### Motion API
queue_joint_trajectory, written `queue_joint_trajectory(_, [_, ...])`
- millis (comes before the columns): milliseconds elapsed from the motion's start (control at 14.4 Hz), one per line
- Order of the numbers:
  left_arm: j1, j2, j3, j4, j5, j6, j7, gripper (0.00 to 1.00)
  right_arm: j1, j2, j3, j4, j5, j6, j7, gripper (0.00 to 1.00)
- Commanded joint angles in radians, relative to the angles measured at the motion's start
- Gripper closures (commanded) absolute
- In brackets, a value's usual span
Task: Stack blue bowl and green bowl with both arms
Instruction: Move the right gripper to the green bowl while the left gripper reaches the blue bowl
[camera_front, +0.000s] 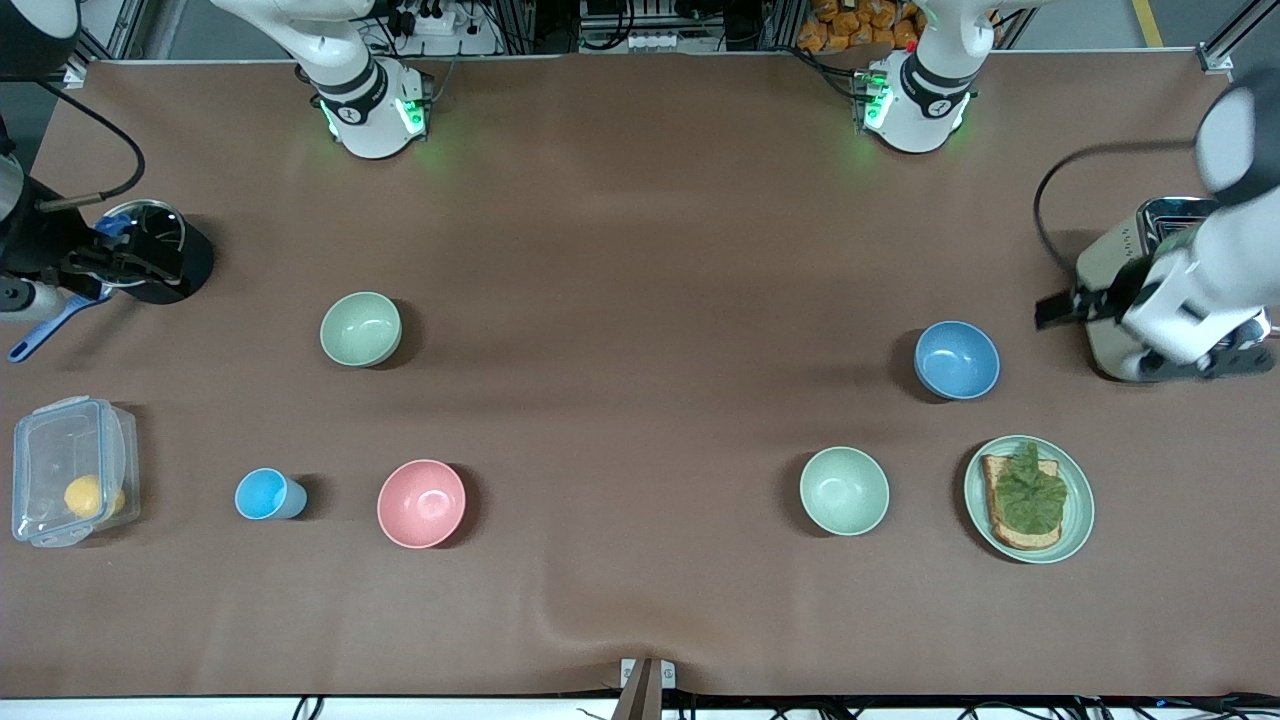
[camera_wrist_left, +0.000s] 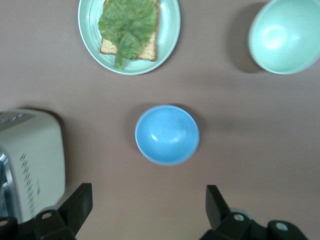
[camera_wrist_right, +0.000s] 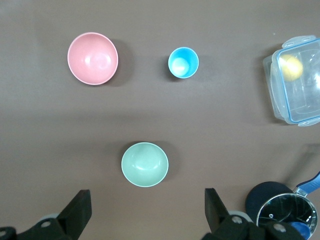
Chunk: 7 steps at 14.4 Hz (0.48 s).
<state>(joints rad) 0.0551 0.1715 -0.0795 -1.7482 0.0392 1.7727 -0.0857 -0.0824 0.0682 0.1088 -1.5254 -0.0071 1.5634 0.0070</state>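
The blue bowl (camera_front: 957, 359) stands upright toward the left arm's end of the table, beside the toaster; the left wrist view shows the blue bowl (camera_wrist_left: 167, 134) from above. My left gripper (camera_front: 1085, 300) (camera_wrist_left: 148, 207) hangs open high over the table between toaster and bowl, holding nothing. Toward the right arm's end sits the green bowl (camera_front: 361, 328) (camera_wrist_right: 145, 164), also upright. My right gripper (camera_front: 135, 262) (camera_wrist_right: 147, 210) hovers open and empty by the black pot, apart from that bowl.
A mint-green bowl (camera_front: 844, 490) and a plate with toast and lettuce (camera_front: 1029, 498) lie nearer the front camera than the blue bowl. A pink bowl (camera_front: 421, 503), light-blue cup (camera_front: 268, 494) and lidded clear container (camera_front: 72, 484) lie nearer than the green bowl. Toaster (camera_front: 1110, 270) and pot (camera_front: 175, 262) flank the table.
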Motion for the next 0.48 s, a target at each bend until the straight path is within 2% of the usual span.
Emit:
queue_joint_trajectory(0, [0.005,-0.017,-0.003,-0.183,0.07,0.192,0.017,0.0,0.0,0.01,0.009,-0.07,-0.004,0.058,0.001,0.0])
queue_joint_trajectory(138, [0.017,-0.003,-0.003,-0.256,0.07,0.26,0.017,0.0,0.016,0.015,0.008,-0.133,-0.002,0.124,-0.001,0.0])
queue_joint_trajectory(277, [0.02,0.026,-0.005,-0.28,0.068,0.261,0.012,0.0,0.015,0.036,0.008,-0.191,-0.001,0.176,-0.01,0.0])
queue_joint_trajectory(415, [0.02,0.061,-0.005,-0.292,0.068,0.266,0.012,0.0,0.021,0.029,0.009,-0.303,0.013,0.291,-0.01,0.0])
